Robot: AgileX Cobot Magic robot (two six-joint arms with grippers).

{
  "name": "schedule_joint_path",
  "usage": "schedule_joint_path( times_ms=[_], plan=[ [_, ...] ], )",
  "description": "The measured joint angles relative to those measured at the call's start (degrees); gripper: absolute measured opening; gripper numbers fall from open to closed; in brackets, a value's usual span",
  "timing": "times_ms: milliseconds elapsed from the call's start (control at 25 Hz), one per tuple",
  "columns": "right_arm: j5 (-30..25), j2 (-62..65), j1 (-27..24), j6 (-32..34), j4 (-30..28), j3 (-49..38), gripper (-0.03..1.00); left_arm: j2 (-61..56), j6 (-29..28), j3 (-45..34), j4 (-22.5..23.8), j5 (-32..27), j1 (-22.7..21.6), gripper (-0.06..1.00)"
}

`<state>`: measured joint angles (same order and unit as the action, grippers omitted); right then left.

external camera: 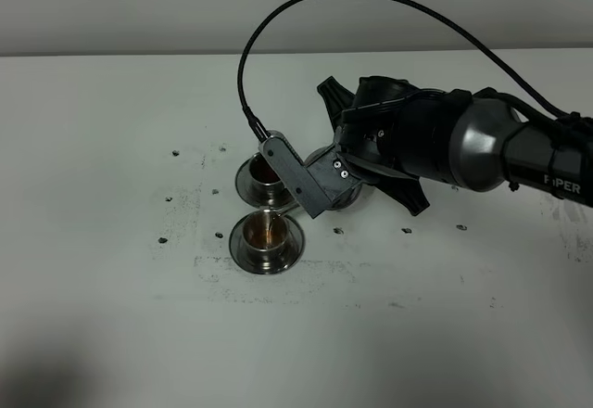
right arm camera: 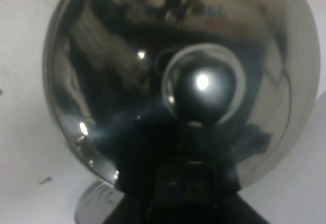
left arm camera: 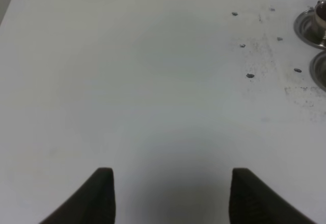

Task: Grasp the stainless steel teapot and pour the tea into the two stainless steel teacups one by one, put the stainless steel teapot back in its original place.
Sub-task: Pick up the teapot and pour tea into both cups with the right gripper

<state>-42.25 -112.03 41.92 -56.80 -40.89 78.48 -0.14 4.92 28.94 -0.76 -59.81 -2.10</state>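
Note:
My right gripper (external camera: 363, 172) reaches across the middle and is shut on the stainless steel teapot (external camera: 347, 200), which is tilted towards the cups and mostly hidden under the wrist. In the right wrist view the teapot's shiny body (right arm camera: 102, 81) and knobbed lid (right arm camera: 204, 84) fill the frame. The near teacup (external camera: 269, 235) on its saucer holds amber tea with a thin streak in it. The far teacup (external camera: 263, 174) holds dark tea. The spout's tip shows past the grey camera mount (external camera: 296, 176), at the near teacup's rim. My left gripper (left arm camera: 170, 193) is open and empty over bare table, with the cups' saucers (left arm camera: 309, 28) at the view's edge.
A shiny rounded edge (right arm camera: 94, 208) shows under the teapot; I cannot tell whether it is the coaster disc. A black cable (external camera: 278, 19) loops above the arm. The white table (external camera: 111, 315) has small dark marks (external camera: 175, 153) around the cups.

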Motion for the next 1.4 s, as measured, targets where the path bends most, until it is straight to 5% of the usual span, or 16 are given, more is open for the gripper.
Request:
schedule_joint_path(
  times_ms=[1400],
  plan=[
    [-0.25,0.00,1.80,0.00,-7.34,0.00,0.20,0.00,0.00,0.00,0.00,0.00,0.00,0.49]
  ],
)
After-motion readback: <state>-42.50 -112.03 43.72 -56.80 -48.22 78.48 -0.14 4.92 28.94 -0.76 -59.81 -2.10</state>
